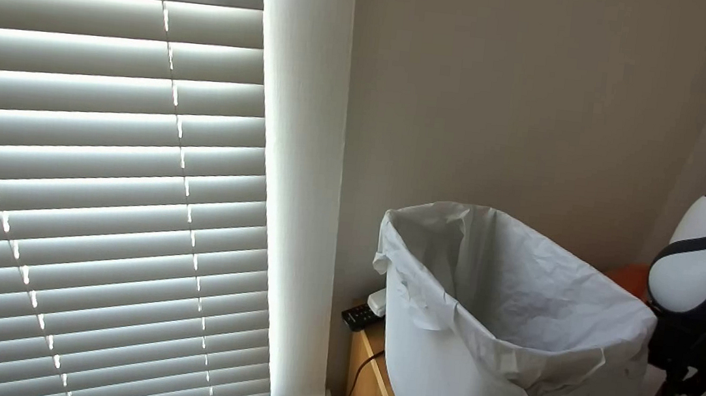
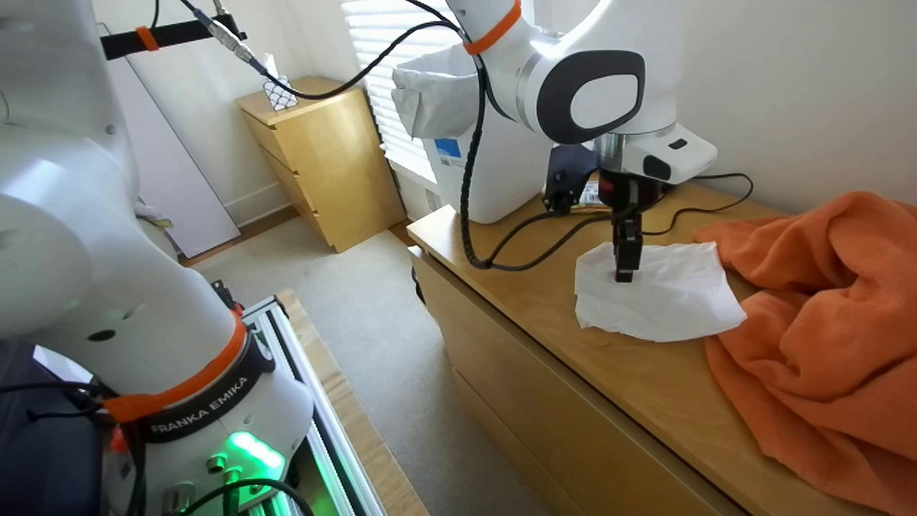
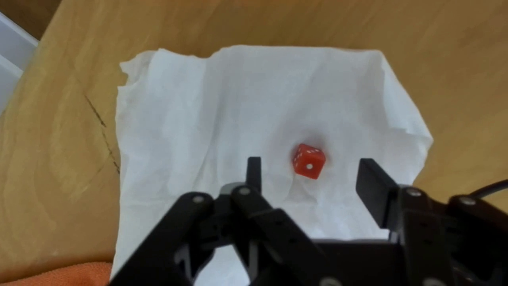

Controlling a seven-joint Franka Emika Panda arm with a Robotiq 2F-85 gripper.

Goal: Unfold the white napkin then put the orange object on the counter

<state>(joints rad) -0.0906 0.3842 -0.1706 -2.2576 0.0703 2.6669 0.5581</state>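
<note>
The white napkin [image 2: 659,308] lies spread on the wooden counter top [image 2: 530,315], with some creases and a folded right corner in the wrist view [image 3: 403,105]. A small red-orange die [image 3: 308,161] with white dots rests on the napkin. My gripper [image 2: 625,276] points down over the napkin. In the wrist view its fingers [image 3: 310,174] are wide apart, with the die in the gap between the fingertips and touching neither. The fingers hide most of the die in an exterior view. How far the fingertips are above the napkin is hard to tell.
A crumpled orange cloth [image 2: 824,344] lies beside the napkin and touches its edge. A white bin with a liner [image 2: 494,158] stands on the counter, also seen in an exterior view [image 1: 471,381]. A black cable [image 2: 706,208] runs behind the napkin. A remote [image 1: 360,317] lies by the bin.
</note>
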